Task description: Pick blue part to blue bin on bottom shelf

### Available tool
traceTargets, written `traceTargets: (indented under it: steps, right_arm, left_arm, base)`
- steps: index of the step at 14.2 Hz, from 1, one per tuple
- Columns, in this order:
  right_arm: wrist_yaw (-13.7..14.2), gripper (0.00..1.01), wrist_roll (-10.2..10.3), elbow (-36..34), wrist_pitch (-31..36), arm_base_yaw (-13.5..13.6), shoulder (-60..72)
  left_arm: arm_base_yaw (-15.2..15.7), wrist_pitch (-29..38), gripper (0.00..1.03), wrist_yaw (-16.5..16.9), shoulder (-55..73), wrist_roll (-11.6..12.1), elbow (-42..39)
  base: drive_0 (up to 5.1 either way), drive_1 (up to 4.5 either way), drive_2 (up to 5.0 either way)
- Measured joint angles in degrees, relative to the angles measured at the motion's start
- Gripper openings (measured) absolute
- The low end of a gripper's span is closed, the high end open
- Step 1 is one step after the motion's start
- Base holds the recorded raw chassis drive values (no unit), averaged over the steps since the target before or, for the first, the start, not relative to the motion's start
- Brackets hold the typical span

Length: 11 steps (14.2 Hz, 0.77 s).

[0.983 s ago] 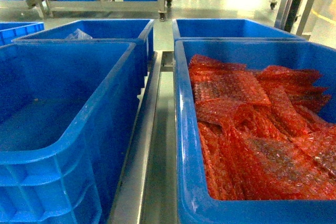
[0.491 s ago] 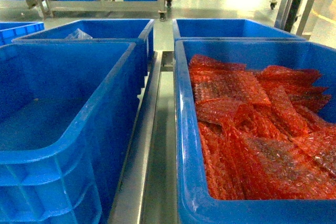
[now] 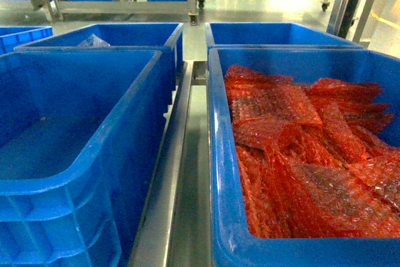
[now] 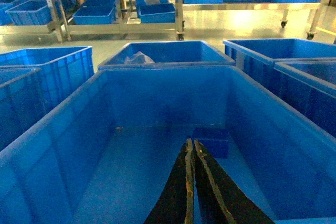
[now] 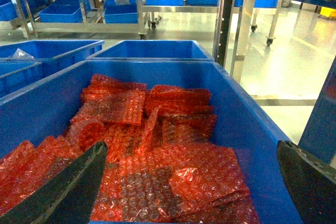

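Observation:
The blue part (image 4: 210, 141), a small dark blue block, lies on the floor of the big left blue bin (image 4: 68, 114) in the left wrist view. It sits just beyond and right of my left gripper (image 4: 191, 142), which is shut and holds nothing. My right gripper (image 5: 190, 150) stands wide open above the red bubble-wrap bags (image 5: 157, 171) in the right bin (image 3: 219, 154). Blue bins (image 4: 94, 13) rest on the bottom shelf of a metal rack far behind. Neither gripper nor the blue part shows in the head view.
A metal rail (image 3: 181, 173) runs between the two big bins. Two more blue bins (image 3: 125, 34) stand behind them, one holding a clear plastic bag (image 4: 137, 57). A black post (image 3: 350, 1) rises at the right. Shiny floor lies beyond.

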Motion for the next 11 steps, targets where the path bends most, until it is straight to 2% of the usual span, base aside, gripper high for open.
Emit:
traceTargets:
  steps: [6,11]
  right_arm:
    - [0.00,0.98,0.00,0.00,0.00,0.00,0.00]
    - [0.00,0.98,0.00,0.00,0.00,0.00,0.00]
  left_arm:
    - [0.00,-10.88,0.02,0.00,-11.23,-0.02,-0.02]
    - [0.00,-16.46,0.02,0.00,-16.74,0.00,-0.02]
  base:
    - [0.0,0.00,0.0]
    - [0.0,0.00,0.0]
